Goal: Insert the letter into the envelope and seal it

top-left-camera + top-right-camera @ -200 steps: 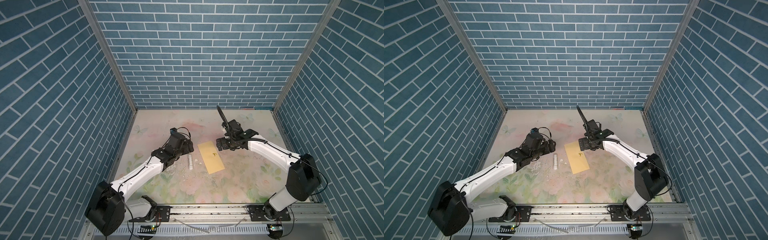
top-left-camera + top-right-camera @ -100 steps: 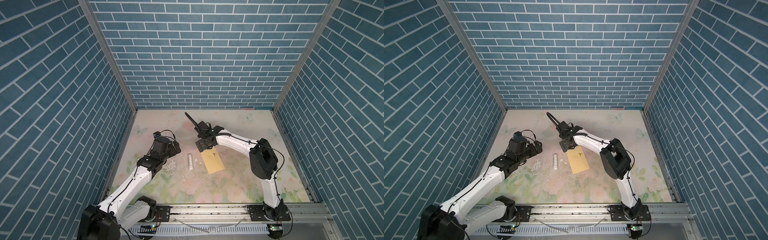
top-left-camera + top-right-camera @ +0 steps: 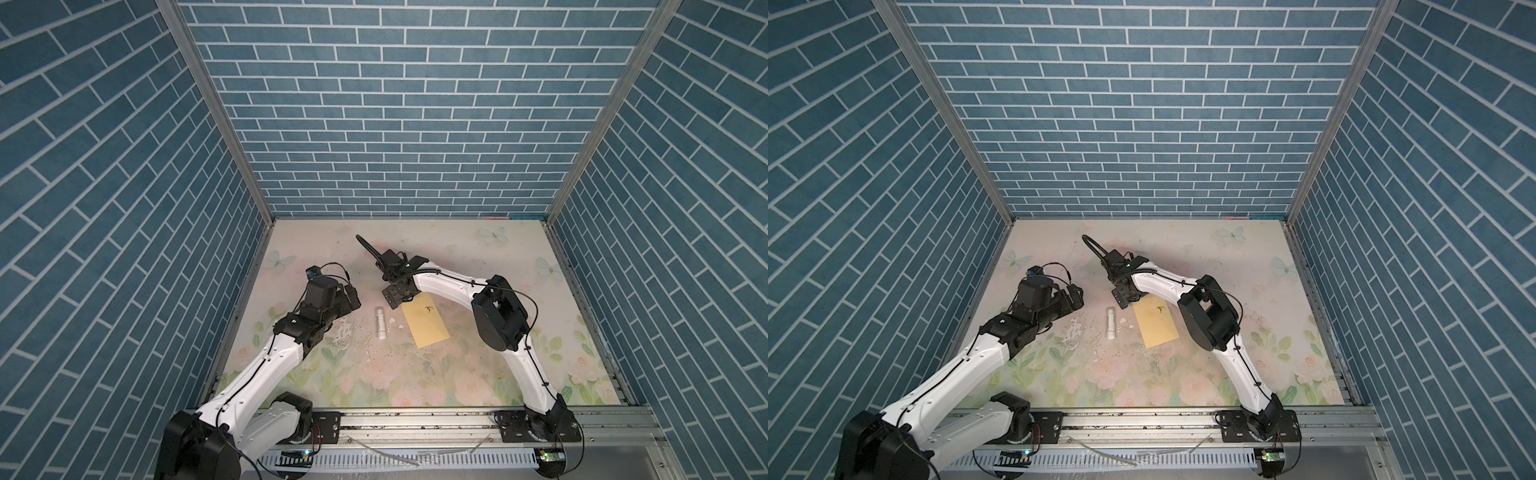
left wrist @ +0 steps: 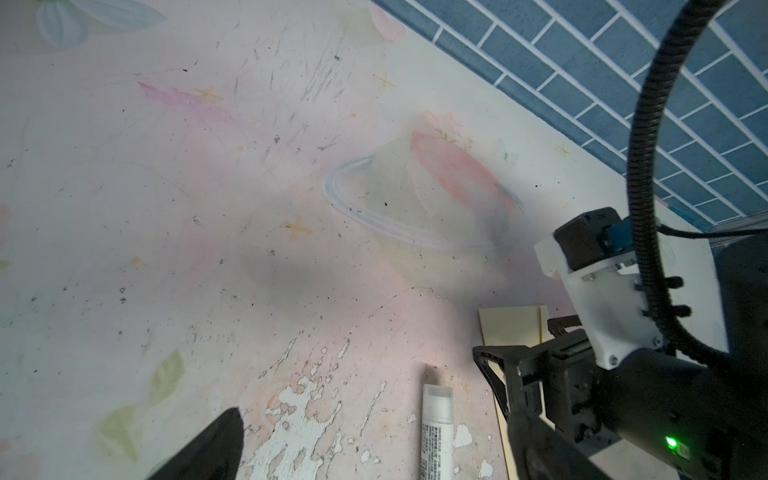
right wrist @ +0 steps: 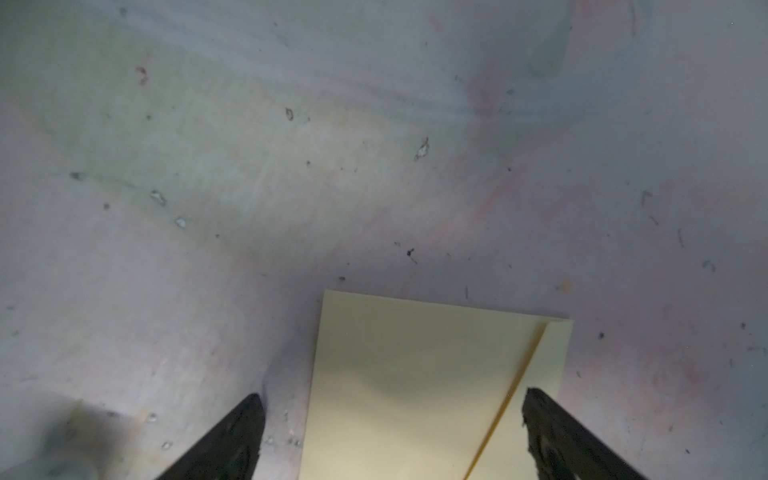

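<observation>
Hovering: right end effector (image 5: 392, 399), jaws spread and empty, flanking the envelope's (image 3: 426, 320) far end.
Envelope: flat on the table (image 3: 478, 374), far end hidden under that arm.
Left end effector (image 3: 352, 297): released, both fingertips in frame.
Glue stick (image 3: 380, 323): just beside envelope, label unreadable.

Envelope (image 3: 426, 318): matt yellow-tan paper, smooth, one crisp fold line.
Glue stick (image 3: 380, 323): white plastic, slight sheen, printed label.
Table (image 3: 457, 374): matt floral print, scuffed, coating flaked at 9 o'clock of glue stick.
Walls (image 3: 395, 124): matt brick-pattern panels.
Frame rail (image 3: 415, 424): bare brushed metal.
</observation>
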Action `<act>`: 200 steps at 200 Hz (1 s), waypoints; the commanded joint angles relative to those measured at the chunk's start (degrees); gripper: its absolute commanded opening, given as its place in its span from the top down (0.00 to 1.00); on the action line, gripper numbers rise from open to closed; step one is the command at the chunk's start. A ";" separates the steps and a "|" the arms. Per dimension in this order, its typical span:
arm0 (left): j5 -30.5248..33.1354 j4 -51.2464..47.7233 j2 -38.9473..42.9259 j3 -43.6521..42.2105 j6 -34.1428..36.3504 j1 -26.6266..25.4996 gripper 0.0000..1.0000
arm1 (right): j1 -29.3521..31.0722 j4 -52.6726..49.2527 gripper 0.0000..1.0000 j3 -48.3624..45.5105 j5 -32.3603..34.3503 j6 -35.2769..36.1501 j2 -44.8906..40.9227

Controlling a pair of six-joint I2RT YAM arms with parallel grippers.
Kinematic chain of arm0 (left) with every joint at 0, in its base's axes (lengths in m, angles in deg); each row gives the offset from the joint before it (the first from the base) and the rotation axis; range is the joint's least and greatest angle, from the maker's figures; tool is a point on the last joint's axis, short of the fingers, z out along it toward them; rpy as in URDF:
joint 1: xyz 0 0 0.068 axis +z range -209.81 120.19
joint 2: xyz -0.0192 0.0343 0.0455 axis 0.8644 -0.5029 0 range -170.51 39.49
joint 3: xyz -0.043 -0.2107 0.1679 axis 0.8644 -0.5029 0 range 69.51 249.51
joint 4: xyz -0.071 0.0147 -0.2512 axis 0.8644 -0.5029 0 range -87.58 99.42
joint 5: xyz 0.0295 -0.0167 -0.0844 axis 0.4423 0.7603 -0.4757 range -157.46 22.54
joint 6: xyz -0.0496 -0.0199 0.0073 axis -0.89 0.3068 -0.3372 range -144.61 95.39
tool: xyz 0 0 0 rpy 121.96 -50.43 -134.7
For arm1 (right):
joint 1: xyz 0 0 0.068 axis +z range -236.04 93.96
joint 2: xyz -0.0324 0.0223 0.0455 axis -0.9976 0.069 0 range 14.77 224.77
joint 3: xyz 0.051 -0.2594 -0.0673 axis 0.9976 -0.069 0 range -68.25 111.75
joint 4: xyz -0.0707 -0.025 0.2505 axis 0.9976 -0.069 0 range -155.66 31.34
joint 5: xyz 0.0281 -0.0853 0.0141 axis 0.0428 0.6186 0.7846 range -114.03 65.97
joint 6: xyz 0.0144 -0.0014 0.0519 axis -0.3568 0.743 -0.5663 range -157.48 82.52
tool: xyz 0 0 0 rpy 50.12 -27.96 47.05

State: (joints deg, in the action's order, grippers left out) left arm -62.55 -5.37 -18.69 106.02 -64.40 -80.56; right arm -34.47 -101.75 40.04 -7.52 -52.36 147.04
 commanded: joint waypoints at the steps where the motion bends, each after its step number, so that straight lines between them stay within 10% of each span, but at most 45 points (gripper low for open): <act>1: 0.25 -1.12 1.06 -1.00 0.84 0.56 0.00 | 0.36 -3.03 0.03 3.67 2.94 1.43 1.86; 200: 0.02 -0.42 0.82 -1.43 1.04 0.65 0.00 | -0.95 -7.67 0.04 3.85 11.02 0.90 2.99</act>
State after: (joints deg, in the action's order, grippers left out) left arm -62.77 -5.50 -18.21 105.19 -64.38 -80.30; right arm -35.02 -106.08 42.82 2.30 -51.16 148.72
